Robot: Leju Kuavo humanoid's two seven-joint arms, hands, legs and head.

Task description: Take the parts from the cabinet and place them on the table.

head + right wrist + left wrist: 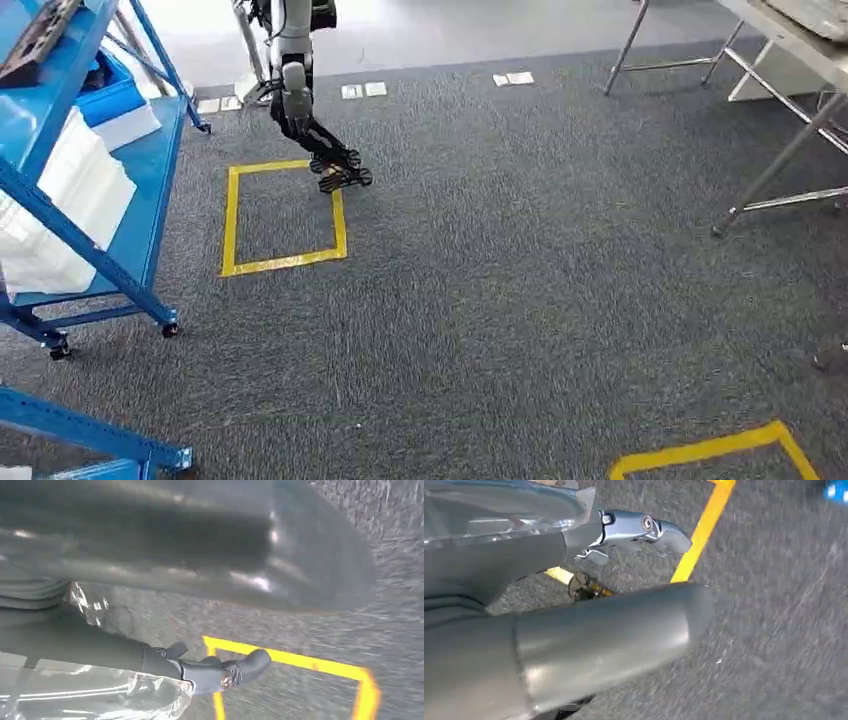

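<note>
In the left wrist view the left hand (549, 555) hangs over grey carpet floor (774, 630), one silvery finger (644, 527) stretched beside a strip of yellow floor tape (704, 525); whether it holds anything I cannot tell. The right hand (125, 650) shows a dark finger (245, 667) reaching toward a corner of the tape, with crinkled clear plastic film (100, 695) against its palm side; held or not, I cannot tell. In the head view another robot's dark legs stand at the tape square; the blue metal shelf cabinet (140, 190) with bulky white parts (70, 200) stands well apart on one side, the steel-legged worktop (790, 40) far off on the other.
</note>
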